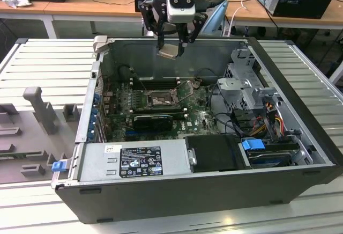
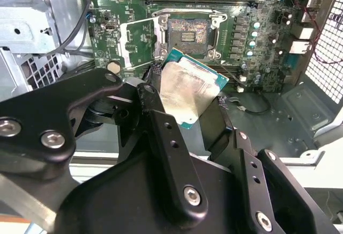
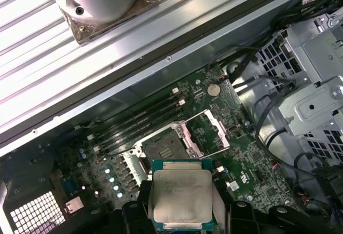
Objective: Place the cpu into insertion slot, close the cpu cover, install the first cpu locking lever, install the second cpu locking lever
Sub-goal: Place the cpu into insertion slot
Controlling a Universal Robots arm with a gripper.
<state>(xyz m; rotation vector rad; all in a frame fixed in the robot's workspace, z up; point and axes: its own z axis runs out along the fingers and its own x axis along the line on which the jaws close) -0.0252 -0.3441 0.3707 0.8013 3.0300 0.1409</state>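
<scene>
Nearest in the exterior view, the dark steel case [image 1: 177, 196] holds a grey sheet-metal power supply [image 1: 134, 161] with a matte finish, and behind it lies a long black card [image 1: 153, 120]. Beyond the card lies the insertion slot [image 1: 159, 100], a square black socket with a dark recessed centre and a bright metal rim. It lies bare, no chip in it. The cpu cover [image 3: 206, 132], a thin windowed metal frame, is swung open just to the exterior view's right of the slot. The long black memory slots [image 3: 139, 121] run along the slot's far side. Farthest and highest, in front of the far wall of the case and well apart from the board, the gripper [image 1: 171, 42] pinches the cpu [image 3: 181, 194] between its black fingers by two opposite edges. The chip is a flat square with a dull silvery lid on a green edge, and in the exterior view it hangs at a slight tilt. To place it well, I judge the chip should come level and square to the slot's rim, centred over the recess. It should then be lowered straight down and let go with no pressing, since the contacts beneath look fine and easily bent. It should also stay off the raised cover.
</scene>
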